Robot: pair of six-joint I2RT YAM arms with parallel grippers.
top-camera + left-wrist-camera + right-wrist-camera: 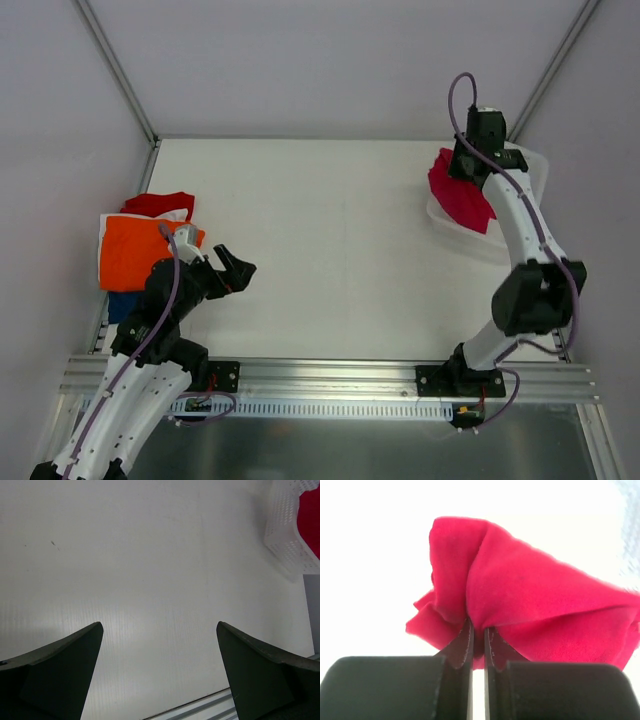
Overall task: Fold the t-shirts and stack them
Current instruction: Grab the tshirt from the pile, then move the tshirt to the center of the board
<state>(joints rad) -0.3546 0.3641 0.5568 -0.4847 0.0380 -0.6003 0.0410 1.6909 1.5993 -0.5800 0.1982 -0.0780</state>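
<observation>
**Right claw clamps the pink shirt at the basket**

Upper right of the overhead view: the right gripper (477,632) is clenched on a bunched fold of the magenta-pink t-shirt (520,590), cloth pinched tight between its fingers. The shirt spills over the near-left rim of the white basket (537,165).

Over on the left edge, the orange t-shirt (135,250) sits on top of a stack, with the red t-shirt (160,203) peeking out above it and the dark blue t-shirt (120,305) below. The left gripper (235,270) hangs just right of that stack, jaws spread wide, gripping nothing, over the bare table (330,230).
</observation>
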